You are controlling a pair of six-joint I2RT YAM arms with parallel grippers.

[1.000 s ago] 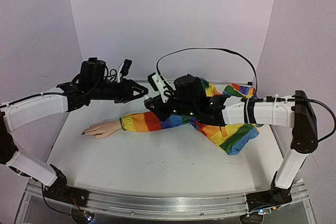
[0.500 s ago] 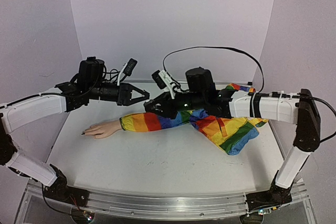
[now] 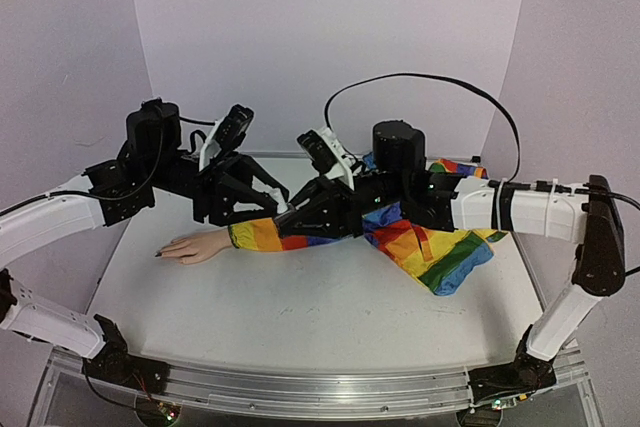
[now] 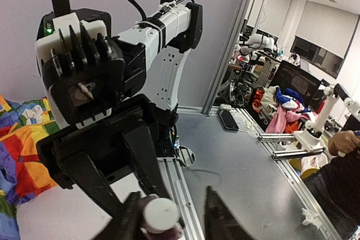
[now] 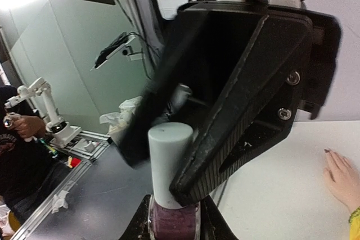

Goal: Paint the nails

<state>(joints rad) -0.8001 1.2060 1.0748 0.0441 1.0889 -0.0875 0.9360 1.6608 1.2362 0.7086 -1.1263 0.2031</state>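
The pale mannequin hand (image 3: pixel 196 245) lies flat at the table's left, its rainbow sleeve (image 3: pixel 290 230) running off to the right. Its nails (image 3: pixel 158 254) are tiny, and one dark nail (image 5: pixel 326 151) shows in the right wrist view. Above the sleeve my right gripper (image 5: pixel 174 224) is shut on a polish bottle (image 5: pixel 173 217) of purple glass. The bottle's pale grey cap (image 5: pixel 169 161) points at my left gripper (image 4: pixel 174 220). Its jaws stand apart around the cap (image 4: pixel 160 216): one ribbed finger (image 5: pixel 236 133) touches the cap, while the other is blurred and off it.
The loose end of the rainbow cloth (image 3: pixel 440 247) is bunched at the right under my right forearm. A black cable (image 3: pixel 420 82) loops over the back. Pale walls close in on three sides, and a metal rail (image 3: pixel 320 387) runs along the near edge.
Both grippers have drawn together above the sleeve. My left wrist has rolled and dropped toward the right gripper, so its jaws now straddle the bottle cap. The hand has not moved.
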